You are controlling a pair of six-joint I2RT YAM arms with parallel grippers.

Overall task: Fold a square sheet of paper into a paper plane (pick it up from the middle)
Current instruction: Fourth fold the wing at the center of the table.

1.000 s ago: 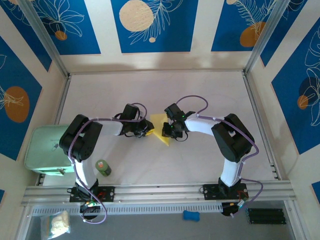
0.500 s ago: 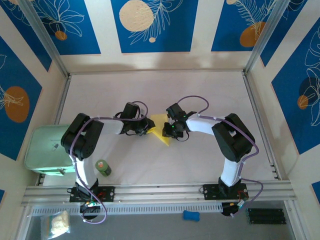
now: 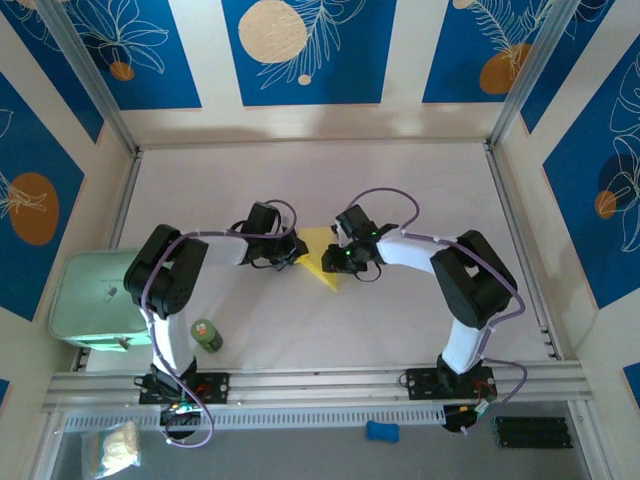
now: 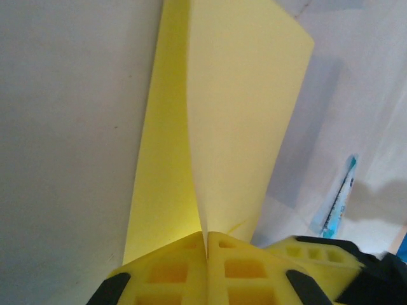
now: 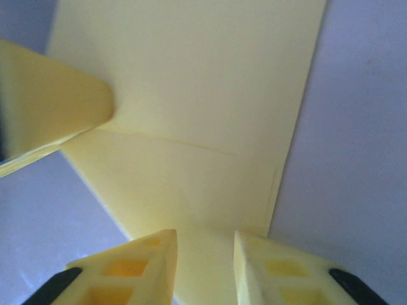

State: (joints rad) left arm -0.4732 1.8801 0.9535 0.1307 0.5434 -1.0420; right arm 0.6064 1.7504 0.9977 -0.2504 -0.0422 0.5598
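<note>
The pale-yellow paper lies folded at mid-table as a narrow shape with a sharp point toward the arms. My left gripper is at its left edge. In the left wrist view the left gripper is shut on a raised flap of the paper, which stands up over the flat layer. My right gripper is at the paper's right side. In the right wrist view it is open, fingers astride the paper's near end, with a crease across the sheet. One left finger shows there.
A mint-green box sits at the table's left edge, with a small green bottle near the left arm's base. A thin blue-green packet lies right of the paper. A blue item rests below the front rail.
Both grippers have crept slightly to the right at the paper. The paper itself stays in the same spot.
</note>
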